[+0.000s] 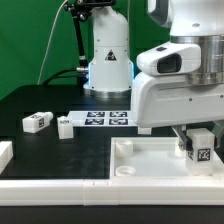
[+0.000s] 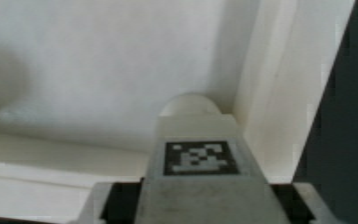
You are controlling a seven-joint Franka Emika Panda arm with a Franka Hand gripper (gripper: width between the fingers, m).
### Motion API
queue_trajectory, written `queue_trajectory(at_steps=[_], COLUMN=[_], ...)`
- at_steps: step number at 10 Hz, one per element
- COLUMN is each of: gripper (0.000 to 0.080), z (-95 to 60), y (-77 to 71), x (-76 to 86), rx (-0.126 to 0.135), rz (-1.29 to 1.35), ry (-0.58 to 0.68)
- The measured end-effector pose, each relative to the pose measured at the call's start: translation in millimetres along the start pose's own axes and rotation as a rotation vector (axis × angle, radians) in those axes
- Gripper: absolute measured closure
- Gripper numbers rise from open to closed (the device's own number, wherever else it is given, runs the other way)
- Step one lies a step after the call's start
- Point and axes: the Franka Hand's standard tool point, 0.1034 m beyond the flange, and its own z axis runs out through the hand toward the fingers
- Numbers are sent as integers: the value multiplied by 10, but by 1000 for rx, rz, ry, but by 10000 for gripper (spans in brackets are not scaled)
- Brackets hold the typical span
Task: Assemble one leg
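My gripper is shut on a leg, a small white block with a black-and-white tag on its face. It holds the leg upright over the right part of the large white tray-like piece, near the piece's right rim. In the wrist view the leg stands between my fingers, its rounded tip close to an inner corner of the tray-like piece. I cannot tell whether the tip touches the tray floor. Two more legs lie on the black table at the exterior view's left.
The marker board lies flat on the table behind the tray-like piece. The robot's white base stands behind it. A white part shows at the exterior view's left edge, and a white bar runs along the front.
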Motion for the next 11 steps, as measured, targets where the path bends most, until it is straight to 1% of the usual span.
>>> queue_trajectory(at_steps=[2,4,5,6,8,9,11], gripper=[509,509,509,509,509,509,508], z=[0,2,3,3,3,3,4], y=[-9,-13,-14,-13,-20,-18,-24], x=[-6,-4,-2,2,0,1,2], rx=[0,6,9,15,32,41,64], rz=[221,497,596,675,932,998,1258], ry=[0,9,15,22,15,10,-7])
